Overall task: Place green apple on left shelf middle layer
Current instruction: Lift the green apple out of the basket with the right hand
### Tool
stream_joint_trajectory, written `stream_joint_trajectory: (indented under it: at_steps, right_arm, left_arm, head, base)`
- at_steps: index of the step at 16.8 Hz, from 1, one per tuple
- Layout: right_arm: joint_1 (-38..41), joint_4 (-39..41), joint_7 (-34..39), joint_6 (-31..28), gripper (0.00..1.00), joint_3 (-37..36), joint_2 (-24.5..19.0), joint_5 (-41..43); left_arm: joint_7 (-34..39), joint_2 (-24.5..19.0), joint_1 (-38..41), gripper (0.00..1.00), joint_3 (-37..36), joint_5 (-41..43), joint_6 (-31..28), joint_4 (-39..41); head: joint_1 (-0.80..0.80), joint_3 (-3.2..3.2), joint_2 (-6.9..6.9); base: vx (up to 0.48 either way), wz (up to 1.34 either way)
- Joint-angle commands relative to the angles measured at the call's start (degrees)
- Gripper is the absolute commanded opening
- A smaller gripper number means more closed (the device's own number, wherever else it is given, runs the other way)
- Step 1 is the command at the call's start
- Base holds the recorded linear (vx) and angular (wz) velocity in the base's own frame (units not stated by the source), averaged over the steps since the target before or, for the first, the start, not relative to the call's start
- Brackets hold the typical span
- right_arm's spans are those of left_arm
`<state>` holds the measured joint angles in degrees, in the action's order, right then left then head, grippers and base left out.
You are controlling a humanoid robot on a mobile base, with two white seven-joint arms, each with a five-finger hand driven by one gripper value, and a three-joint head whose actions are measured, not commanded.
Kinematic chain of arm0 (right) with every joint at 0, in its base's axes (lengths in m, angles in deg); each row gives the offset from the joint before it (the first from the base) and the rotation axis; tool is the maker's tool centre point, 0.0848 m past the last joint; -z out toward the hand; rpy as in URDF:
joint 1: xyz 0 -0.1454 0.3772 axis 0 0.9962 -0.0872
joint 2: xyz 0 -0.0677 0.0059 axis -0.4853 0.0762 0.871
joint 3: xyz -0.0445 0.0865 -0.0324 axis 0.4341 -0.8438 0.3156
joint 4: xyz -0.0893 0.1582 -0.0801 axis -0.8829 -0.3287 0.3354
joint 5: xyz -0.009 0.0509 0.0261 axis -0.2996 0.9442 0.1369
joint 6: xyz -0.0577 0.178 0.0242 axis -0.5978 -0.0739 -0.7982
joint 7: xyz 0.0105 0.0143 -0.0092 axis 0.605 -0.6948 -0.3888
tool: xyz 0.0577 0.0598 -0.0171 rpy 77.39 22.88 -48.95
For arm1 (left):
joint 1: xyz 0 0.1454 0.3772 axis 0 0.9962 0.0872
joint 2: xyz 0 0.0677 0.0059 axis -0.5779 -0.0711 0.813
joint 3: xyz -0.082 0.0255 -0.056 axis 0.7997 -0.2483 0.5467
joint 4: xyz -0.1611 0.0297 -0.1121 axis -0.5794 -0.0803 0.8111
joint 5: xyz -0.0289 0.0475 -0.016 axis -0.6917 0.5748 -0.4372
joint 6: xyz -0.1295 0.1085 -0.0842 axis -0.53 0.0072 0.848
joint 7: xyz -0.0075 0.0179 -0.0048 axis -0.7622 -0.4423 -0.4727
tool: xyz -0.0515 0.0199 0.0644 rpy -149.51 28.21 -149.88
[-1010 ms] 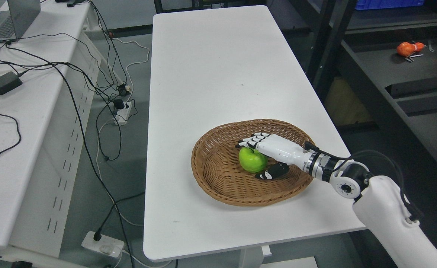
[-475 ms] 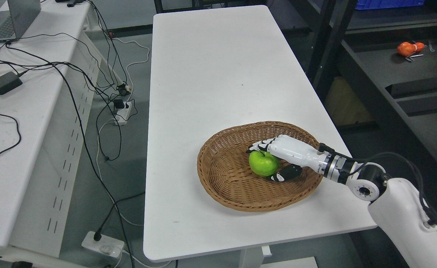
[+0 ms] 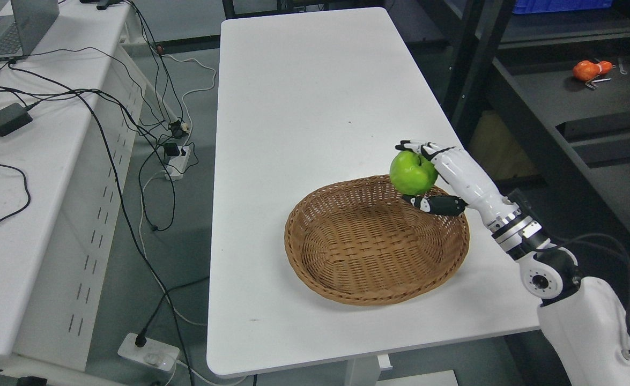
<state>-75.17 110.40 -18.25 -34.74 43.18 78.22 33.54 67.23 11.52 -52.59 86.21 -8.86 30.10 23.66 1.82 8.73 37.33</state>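
Observation:
A green apple [image 3: 411, 172] is held in my right hand [image 3: 421, 174], lifted above the far right rim of a brown wicker basket [image 3: 347, 252]. The white fingers curl over the top of the apple and the black thumb presses under it. The basket stands on the white table [image 3: 304, 107] near its front right corner, with nothing else in it. My right arm comes in from the lower right. A dark shelf unit [image 3: 561, 107] stands to the right of the table. My left arm is out of view.
An orange object [image 3: 588, 69] lies on a shelf board at the upper right. A second white desk [image 3: 25, 161] at the left carries a laptop, a power brick and many cables. Power strips [image 3: 148, 351] lie on the floor between the tables.
My right hand closed on the apple inside the basket and lifted it up and to the right, out of the basket. The basket slid a little to the right.

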Motion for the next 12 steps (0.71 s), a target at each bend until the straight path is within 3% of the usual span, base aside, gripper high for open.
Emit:
stream_joint_trajectory:
  at_steps: [1, 6, 12]
  right_arm:
    - [7.9, 9.8, -8.3, -10.2, 0.00, -14.9, -10.7, -0.1]
    - [13.3, 15.1, -8.3, -12.5, 0.00, -15.0, -15.2, 0.1]
    - [14.1, 15.5, -8.0, -12.5, 0.00, -15.0, -15.7, 0.3]
  left_arm:
    - [0.0, -1.0, 0.0, 1.00, 0.0, 0.0, 0.0, 0.0]
    - [0.0, -1.0, 0.0, 1.00, 0.0, 0.0, 0.1, 0.0]
    - [0.0, -1.0, 0.0, 1.00, 0.0, 0.0, 0.0, 0.0]
  head:
    - [0.00, 0.00, 0.00]
    - [0.00, 0.00, 0.00]
    - [0.00, 0.00, 0.00]
  base:
    - [0.011, 0.00]
    - [-0.014, 0.00]
    - [-0.088, -0.01]
